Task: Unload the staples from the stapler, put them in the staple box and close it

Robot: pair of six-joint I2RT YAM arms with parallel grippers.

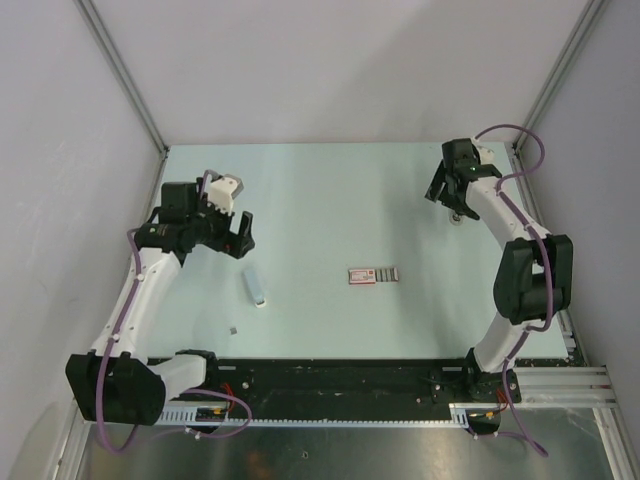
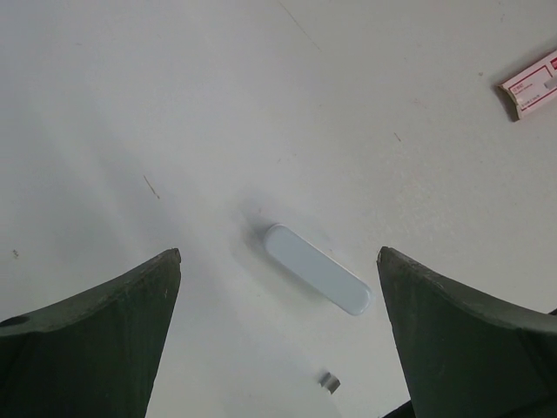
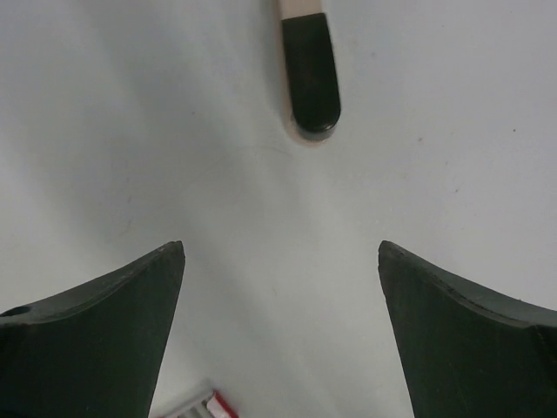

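While both pairs of jaws stand wide apart and hold nothing, the left gripper [image 2: 278, 252] hangs over the stapler [image 2: 316, 280], which lies flat on the table [image 1: 320, 200], clear of either finger. Near it rests a tiny staple bit [image 2: 330, 381]. A ribbed staple strip [image 1: 388, 273] lies just beside the box [image 1: 362, 275] mid-table. Whether more staples sit inside the stapler cannot be told. The right gripper [image 3: 280, 246] hovers well apart, by a dark-tipped tool [image 3: 311, 74]. My judgement of the risks: the slim, smooth stapler may skid or spin if the fingers close off-centre, and a descending finger could flick the loose bit away.
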